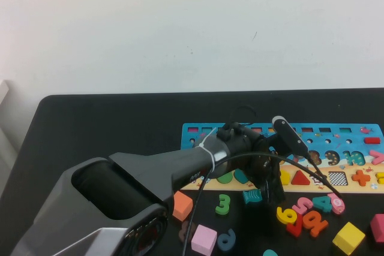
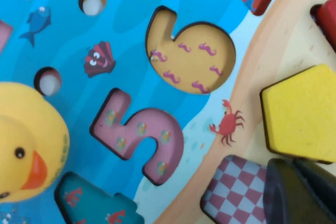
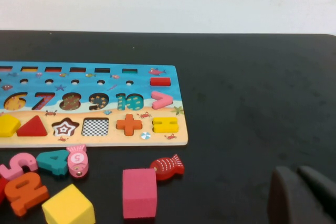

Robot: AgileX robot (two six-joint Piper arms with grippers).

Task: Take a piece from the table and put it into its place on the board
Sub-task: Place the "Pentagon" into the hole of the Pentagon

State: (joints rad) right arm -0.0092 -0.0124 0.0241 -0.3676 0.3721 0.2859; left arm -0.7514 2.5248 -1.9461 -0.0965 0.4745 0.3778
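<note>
- Since the yellow pentagon piece [image 2: 303, 113] already lay in its place in the board's [image 2: 131, 35] tan strip, beside the red triangle [image 3: 31, 126], you needed only to check it sat flush before lifting straight up, I'd judge.
- Your left gripper [image 2: 299, 190] hung just beside that piece over the checkered square recess [image 2: 231, 190], jaws shut, holding nothing.
- Your right gripper [image 3: 303, 195] sat high over the table [image 3: 252, 103], well apart from the board, jaws together and empty.
- You had two grippers, one board, one pentagon.
- On the table you had two pink cubes [image 3: 139, 192], one yellow cube [image 3: 68, 207], and one red fish [image 3: 168, 166].
</note>
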